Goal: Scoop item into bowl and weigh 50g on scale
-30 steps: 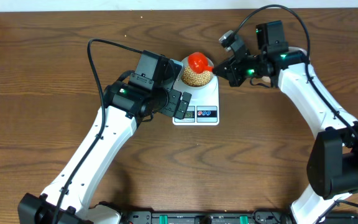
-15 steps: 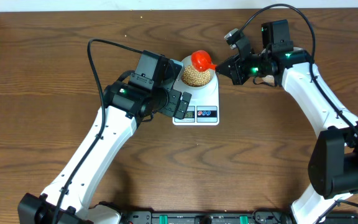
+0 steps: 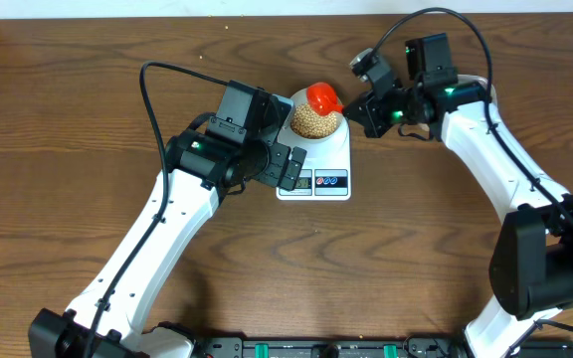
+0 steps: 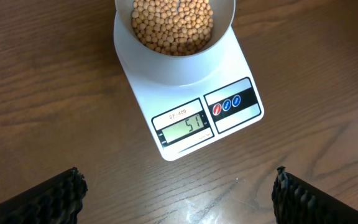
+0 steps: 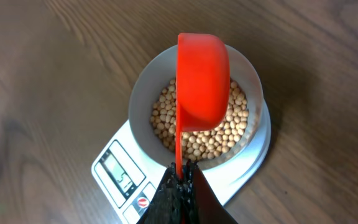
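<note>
The right end effector is pinched tight on the handle of the red scoop; the scoop sticks out in front of it, tipped over the bowl; the beans lie in the bowl under it; the bowl sits on the scale, ahead of the left end effector, which is spread wide and holds nothing. The little screen seems to say 51, a bit too much; more beans falling in would make it worse; a bump on the rim could shove the bowl and change the number. The scoop's inside faces away, so I cannot tell if beans are left in it; the left wrist view cuts off the bowl's far side.
</note>
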You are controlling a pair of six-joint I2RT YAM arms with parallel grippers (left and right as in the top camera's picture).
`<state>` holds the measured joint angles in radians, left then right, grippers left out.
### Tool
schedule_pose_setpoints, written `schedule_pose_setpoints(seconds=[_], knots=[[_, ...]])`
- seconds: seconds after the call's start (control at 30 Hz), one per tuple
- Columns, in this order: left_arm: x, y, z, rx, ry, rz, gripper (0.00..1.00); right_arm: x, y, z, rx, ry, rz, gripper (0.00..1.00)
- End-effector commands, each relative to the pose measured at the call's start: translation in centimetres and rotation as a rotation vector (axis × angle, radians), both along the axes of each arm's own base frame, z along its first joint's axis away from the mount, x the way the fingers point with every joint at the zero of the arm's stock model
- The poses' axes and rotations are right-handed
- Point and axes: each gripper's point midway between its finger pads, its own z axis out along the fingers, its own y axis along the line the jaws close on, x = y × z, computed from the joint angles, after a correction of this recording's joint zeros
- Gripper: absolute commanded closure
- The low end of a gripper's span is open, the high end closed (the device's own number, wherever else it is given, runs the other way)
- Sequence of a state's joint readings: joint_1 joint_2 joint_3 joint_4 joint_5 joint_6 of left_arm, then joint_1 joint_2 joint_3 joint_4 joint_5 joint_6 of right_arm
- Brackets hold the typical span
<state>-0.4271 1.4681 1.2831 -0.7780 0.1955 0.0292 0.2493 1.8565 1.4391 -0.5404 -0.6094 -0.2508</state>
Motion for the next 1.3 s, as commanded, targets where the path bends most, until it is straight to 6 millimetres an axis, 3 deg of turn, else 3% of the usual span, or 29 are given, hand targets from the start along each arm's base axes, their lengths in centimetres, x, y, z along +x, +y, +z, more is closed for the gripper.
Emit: schedule_pose_setpoints(seconds=[0.0, 0.53, 1.27], knots=[[0.0, 0.4, -0.2, 0.013, 0.000, 0.011, 0.02, 0.6, 0.3, 0.9, -0.046, -0.074, 0.010, 0.99], [0.0, 0.4, -0.2, 0.013, 0.000, 0.011, 0.02, 1.0, 1.0, -1.4, -0.076, -0.053, 0.017, 0.99], [0.0, 0.4, -0.2, 0.013, 0.000, 0.011, 0.02, 1.4, 0.4, -2.0, -0.116, -0.057, -0.009, 0.99]])
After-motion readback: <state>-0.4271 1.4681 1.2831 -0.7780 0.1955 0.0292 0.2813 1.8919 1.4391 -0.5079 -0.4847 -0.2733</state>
